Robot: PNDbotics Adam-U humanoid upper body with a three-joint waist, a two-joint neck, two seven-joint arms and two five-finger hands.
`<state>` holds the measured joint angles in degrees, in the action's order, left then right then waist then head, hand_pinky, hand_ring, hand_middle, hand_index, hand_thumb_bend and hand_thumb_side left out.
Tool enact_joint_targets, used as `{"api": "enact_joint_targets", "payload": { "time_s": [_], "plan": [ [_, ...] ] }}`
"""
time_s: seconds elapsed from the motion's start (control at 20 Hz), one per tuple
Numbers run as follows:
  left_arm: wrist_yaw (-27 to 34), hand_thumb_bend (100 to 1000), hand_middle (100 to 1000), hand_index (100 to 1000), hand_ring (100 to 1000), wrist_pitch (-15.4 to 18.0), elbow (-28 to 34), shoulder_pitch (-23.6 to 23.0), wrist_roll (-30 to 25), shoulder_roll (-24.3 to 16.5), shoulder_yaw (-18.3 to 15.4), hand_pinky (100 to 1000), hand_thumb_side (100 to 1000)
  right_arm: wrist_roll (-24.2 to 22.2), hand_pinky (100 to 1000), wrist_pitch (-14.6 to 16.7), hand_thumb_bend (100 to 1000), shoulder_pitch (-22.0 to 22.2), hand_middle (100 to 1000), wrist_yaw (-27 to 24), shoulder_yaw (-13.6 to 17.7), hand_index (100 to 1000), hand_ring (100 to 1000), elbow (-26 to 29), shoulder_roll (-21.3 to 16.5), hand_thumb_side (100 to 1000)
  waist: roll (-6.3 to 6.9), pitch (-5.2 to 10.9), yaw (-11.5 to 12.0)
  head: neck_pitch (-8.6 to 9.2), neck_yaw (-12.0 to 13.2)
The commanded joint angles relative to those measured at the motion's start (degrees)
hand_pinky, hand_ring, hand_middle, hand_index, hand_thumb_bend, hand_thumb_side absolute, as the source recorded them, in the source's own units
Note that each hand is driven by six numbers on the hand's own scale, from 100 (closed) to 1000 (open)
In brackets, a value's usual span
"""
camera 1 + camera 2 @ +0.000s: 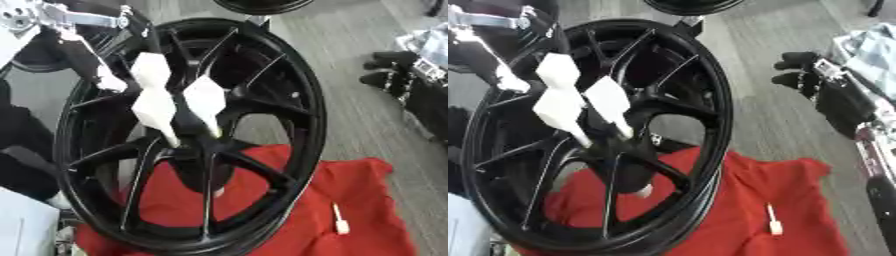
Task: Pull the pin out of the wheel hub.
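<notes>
My left hand (pixel 171 100) reaches over the wheel, fingers near the white pieces; right hand (pixel 802 70) off to the right of the wheel, open.

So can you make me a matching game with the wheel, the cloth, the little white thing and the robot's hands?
Things:
1. wheel
2. cloth
3. small white piece
4. left hand
5. right hand

Descriptions:
A. red, spread under the wheel
B. black, lying flat, with spokes
C. dark, off to the side, touching nothing
D. lying on the cloth, apart from the wheel
E. black fingers reaching over the wheel

Pairs: 1-B, 2-A, 3-D, 4-E, 5-C
</notes>
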<state>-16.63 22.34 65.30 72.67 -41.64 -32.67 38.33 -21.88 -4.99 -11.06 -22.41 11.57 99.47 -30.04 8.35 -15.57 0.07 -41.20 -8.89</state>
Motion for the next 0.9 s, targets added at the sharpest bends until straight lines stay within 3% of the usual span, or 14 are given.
{"api": "enact_joint_targets", "payload": {
  "time_s": [0.05, 0.5, 0.7, 0.9],
  "plan": [
    [1.0, 377, 695, 777, 793, 10.5, 0.3, 1.0, -10.3, -0.8, -0.3, 845, 351, -0.2, 954, 0.0, 100, -0.5, 770, 0.1, 0.2, 835, 772, 0.5, -1.5, 733, -0.52, 0.87, 0.0, 0.51, 0.2],
    [2.0, 306, 591, 672, 697, 9.9, 0.9, 0.8, -10.3, -0.8, -0.1, 786, 213, -0.2, 954, -0.1, 100, -0.6, 770, -0.1, 0.3, 835, 773, 0.4, -1.5, 736, -0.53, 0.81, 0.0, 0.35, 0.2],
    [2.4, 213, 531, 600, 658, 8.9, 1.4, 0.8, -10.3, -0.9, -0.5, 762, 104, -0.3, 954, -0.1, 100, -0.6, 770, 0.0, 0.2, 835, 773, 0.4, -1.5, 736, -0.54, 0.81, 0.1, 0.26, 0.2],
    [2.0, 196, 491, 545, 625, 7.9, 2.0, 0.9, -10.3, -1.2, -1.7, 736, 100, -0.4, 954, 0.0, 100, -0.6, 771, 0.0, 0.2, 836, 773, 0.4, -1.4, 737, -0.58, 0.84, 0.2, 0.21, 0.3]
  ]
}}
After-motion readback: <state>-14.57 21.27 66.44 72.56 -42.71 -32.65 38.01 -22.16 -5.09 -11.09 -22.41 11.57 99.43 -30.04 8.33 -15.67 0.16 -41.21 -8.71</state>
